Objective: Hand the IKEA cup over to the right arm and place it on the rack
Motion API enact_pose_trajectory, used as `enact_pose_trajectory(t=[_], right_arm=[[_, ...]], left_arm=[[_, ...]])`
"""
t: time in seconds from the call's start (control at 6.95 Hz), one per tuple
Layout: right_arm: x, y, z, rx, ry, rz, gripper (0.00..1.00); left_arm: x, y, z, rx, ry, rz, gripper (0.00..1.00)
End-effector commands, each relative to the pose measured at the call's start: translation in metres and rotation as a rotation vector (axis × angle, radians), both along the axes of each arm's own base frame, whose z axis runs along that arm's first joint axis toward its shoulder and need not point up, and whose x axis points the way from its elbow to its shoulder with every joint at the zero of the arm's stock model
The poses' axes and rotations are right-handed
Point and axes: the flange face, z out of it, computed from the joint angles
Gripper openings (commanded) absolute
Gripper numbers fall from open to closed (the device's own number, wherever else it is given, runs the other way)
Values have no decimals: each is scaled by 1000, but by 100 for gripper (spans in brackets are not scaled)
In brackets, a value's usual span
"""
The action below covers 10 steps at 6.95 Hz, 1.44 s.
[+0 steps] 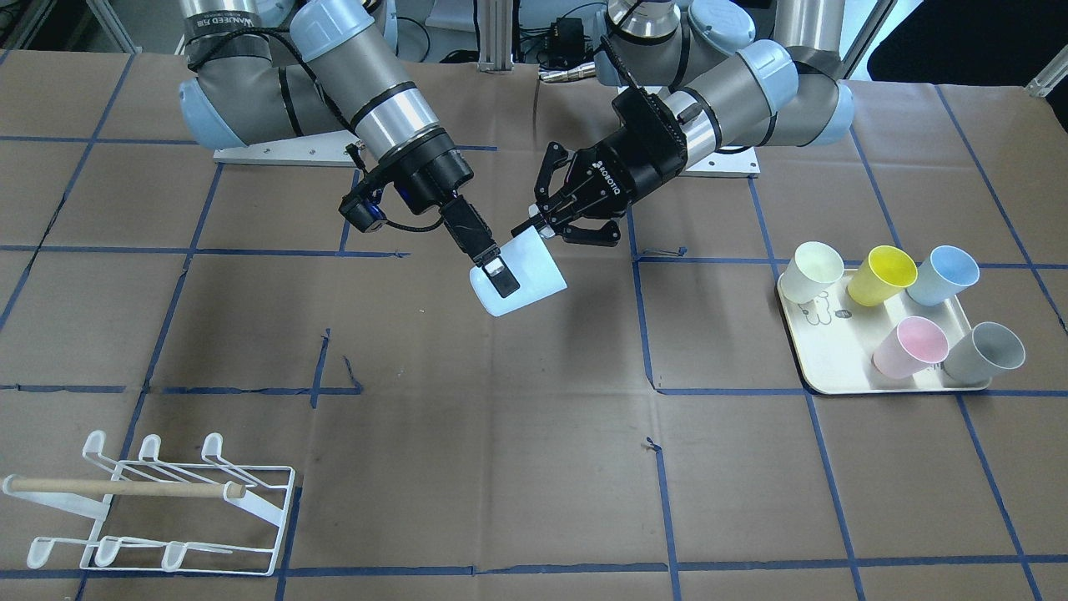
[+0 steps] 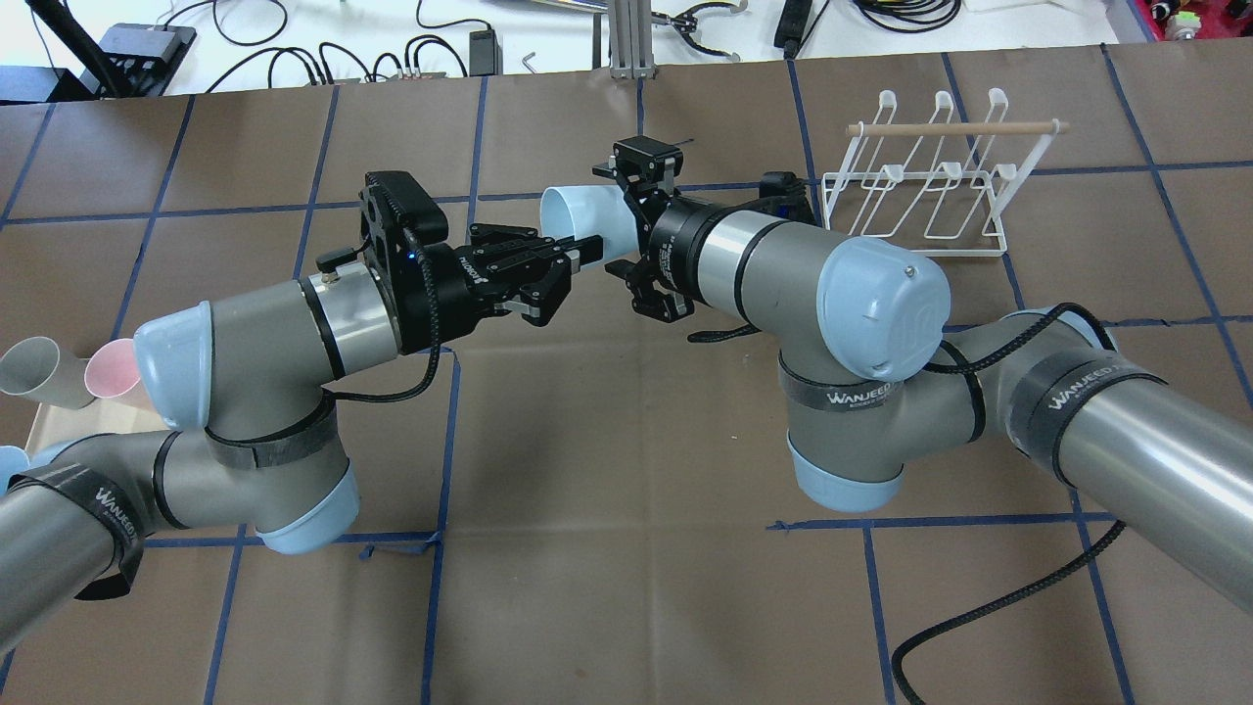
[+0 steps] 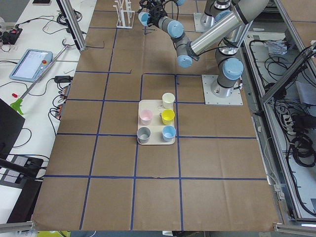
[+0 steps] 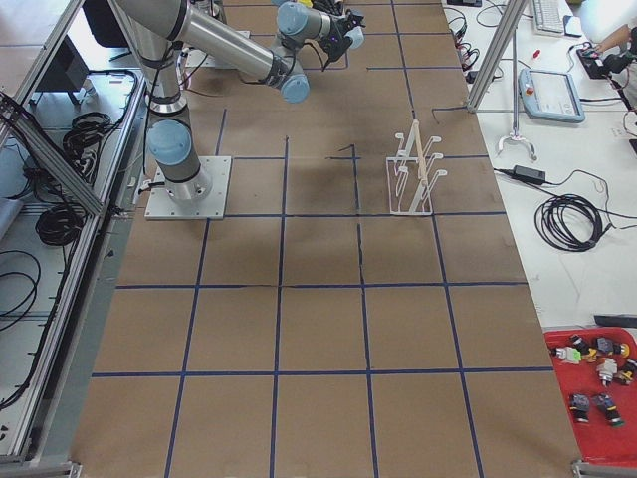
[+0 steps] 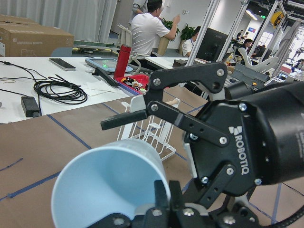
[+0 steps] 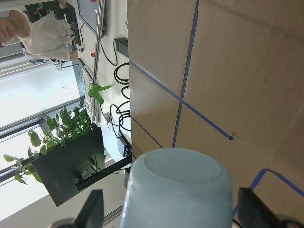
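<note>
A pale blue cup (image 1: 534,271) hangs in the air over the table's middle, lying on its side between both grippers. My left gripper (image 1: 541,227) is shut on the cup's rim, one finger inside the mouth, as the left wrist view shows the cup (image 5: 109,185). My right gripper (image 1: 507,284) is open and straddles the cup's closed end; in the right wrist view the cup's base (image 6: 178,190) sits between the fingers with a small gap on one side. The white wire rack (image 1: 167,509) with its wooden bar stands empty at the table's near corner on the right arm's side.
A cream tray (image 1: 822,367) on the left arm's side holds a cream cup (image 1: 813,271), a yellow cup (image 1: 884,274), a blue cup (image 1: 943,275), a pink cup (image 1: 911,346) and a grey cup (image 1: 984,352). Brown paper with blue tape lines covers the table.
</note>
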Motion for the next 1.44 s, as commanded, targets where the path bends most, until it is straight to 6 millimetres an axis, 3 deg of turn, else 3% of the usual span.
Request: enact_pose_trajectory(t=[0.0, 0.29, 0.43, 0.86, 1.01, 1.3], right_arm=[[0, -1, -2, 5, 1, -1, 81], [0, 0, -1, 2, 0, 4, 55], [0, 0, 0, -1, -1, 5, 46], [0, -1, 2, -3, -3, 7, 33], [0, 0, 3, -6, -4, 7, 30], [-1, -5, 3, -13, 2, 3, 24]], left_arm=[[0, 0, 0, -1, -1, 1, 0], [0, 0, 0, 1, 0, 2, 0], [1, -1, 1, -1, -4, 8, 7], [4, -4, 4, 18, 17, 34, 81], [6, -6, 3, 29, 23, 43, 99], [14, -11, 1, 41, 18, 74, 99]])
